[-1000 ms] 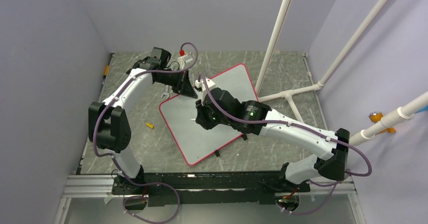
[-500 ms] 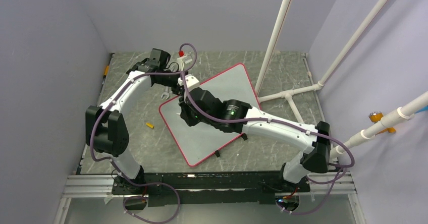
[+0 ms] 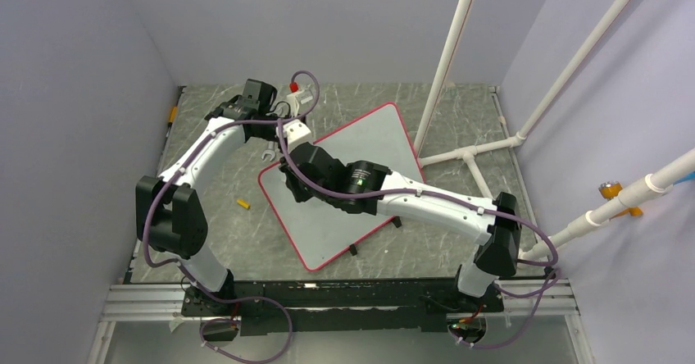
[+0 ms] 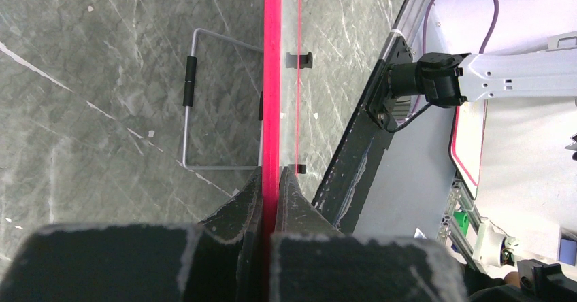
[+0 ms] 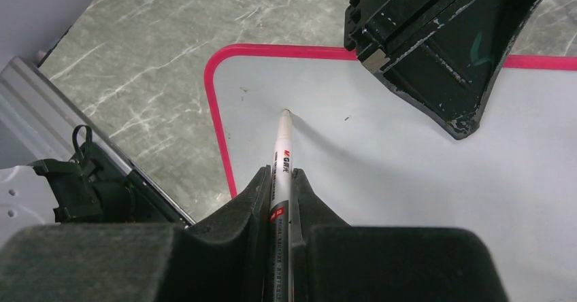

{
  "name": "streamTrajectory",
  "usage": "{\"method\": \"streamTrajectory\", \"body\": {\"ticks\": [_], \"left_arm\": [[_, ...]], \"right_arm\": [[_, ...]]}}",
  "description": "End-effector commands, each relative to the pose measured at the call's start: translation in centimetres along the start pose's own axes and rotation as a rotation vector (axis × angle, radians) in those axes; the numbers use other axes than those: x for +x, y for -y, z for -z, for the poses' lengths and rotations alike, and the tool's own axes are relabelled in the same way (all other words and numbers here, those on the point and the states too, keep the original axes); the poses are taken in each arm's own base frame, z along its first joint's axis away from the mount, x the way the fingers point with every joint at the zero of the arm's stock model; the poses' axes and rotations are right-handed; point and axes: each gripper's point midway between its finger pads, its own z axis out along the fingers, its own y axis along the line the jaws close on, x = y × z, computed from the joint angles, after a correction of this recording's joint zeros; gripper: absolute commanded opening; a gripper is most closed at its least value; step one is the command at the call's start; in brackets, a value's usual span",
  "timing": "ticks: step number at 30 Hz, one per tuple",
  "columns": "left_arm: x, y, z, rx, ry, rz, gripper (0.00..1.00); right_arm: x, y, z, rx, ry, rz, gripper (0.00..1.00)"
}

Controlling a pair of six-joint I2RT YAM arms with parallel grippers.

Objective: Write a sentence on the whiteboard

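Pinching the red rim (image 4: 272, 77) of the whiteboard (image 3: 385, 134) at its far left edge, the left gripper (image 4: 273, 174) is pressing its 2 fingers together on that thin border, probably steadying the board against the drag of writing. The board is propped up and skewed on the grey table (image 3: 246, 233), between the 2 arms. Nearer the front, the right gripper (image 5: 282, 179) is clamping a slim white marker (image 5: 283, 145) between its fingers, angling it so the tip is touching the pale surface just inside a rounded corner (a natural starting place). No sentence is showing yet, so the writing is looking barely begun
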Motion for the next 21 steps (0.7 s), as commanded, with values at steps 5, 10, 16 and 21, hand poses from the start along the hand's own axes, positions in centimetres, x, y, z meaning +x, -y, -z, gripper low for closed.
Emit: {"method": "streamTrajectory", "body": {"ticks": [5,10,16,21], "left_arm": [[-2.9,-3.1,1.7,-0.224,0.098,-0.177,0.00],[-2.9,-3.1,1.7,-0.226,0.097,-0.177,0.00],[-2.9,-3.2,1.8,-0.231,0.098,-0.176,0.00],[-2.9,-3.2,1.7,-0.233,0.097,-0.175,0.00]], "right_arm": [[-1.5,-0.2,-0.2,0.017,0.054,0.001,0.00],[0.2,0.1,-0.4,0.025,0.018,0.008,0.00],[3.0,0.2,0.0,0.043,-0.044,0.022,0.00],[4.9,0.0,0.9,0.066,-0.080,0.035,0.00]]}}
